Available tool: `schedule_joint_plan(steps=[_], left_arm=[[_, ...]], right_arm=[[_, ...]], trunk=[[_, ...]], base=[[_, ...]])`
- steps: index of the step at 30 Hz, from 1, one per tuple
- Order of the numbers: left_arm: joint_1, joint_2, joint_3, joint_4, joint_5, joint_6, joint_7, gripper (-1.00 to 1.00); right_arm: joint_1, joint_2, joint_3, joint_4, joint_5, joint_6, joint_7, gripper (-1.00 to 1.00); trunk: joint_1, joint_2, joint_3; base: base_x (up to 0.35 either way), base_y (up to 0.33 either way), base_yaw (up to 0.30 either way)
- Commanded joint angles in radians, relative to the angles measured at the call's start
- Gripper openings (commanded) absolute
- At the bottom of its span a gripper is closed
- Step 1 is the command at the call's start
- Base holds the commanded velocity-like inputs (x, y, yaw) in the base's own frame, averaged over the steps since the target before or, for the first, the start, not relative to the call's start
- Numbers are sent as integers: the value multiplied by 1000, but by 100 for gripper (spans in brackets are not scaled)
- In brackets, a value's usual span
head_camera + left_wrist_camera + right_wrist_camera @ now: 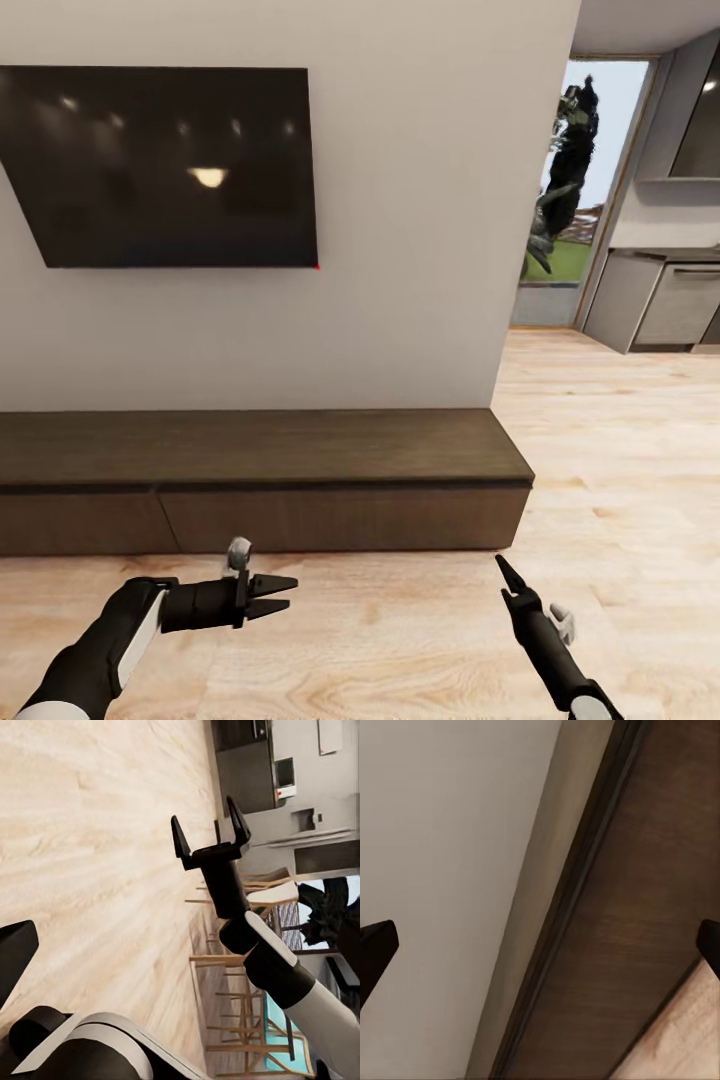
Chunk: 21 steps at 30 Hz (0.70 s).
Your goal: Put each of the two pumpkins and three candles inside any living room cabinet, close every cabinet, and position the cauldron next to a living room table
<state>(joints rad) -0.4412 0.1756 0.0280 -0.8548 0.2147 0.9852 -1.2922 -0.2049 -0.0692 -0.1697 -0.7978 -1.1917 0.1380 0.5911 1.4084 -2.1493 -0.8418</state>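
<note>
A: Head view: cabinet point(265, 470) runs across the middle of the frame against the wall, drawer fronts flush, top bare. TV point(165, 165) upper left. Kitchen units point(660, 300) at right edge.

B: Grippers?

A: Left gripper point(280, 595) lower left, over the floor point(400, 640), fingers a narrow gap apart, empty. Right gripper point(508, 575) lower right, seen edge-on there.

B: So can't tell?

A: Left wrist view shows the right gripper point(211, 832) at upper centre, spread wide, empty. Right wrist view: fingertips point(376, 952) at opposite edges, cabinet point(637, 915) across the frame's right.
</note>
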Motion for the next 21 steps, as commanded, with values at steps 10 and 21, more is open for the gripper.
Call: schedule_joint_plan(steps=[10,21], left_arm=[[-1,2,0,0,5,9,-68,100],[-1,1,1,0,6,9,-103,100]], right_arm=[[-63,6,3,92,-10,0,109,100],[-66,8,2,95,-9,-49,114,100]], trunk=[[38,-71,-32],[80,-148,-67]], base=[[0,0,0],[0,0,0]])
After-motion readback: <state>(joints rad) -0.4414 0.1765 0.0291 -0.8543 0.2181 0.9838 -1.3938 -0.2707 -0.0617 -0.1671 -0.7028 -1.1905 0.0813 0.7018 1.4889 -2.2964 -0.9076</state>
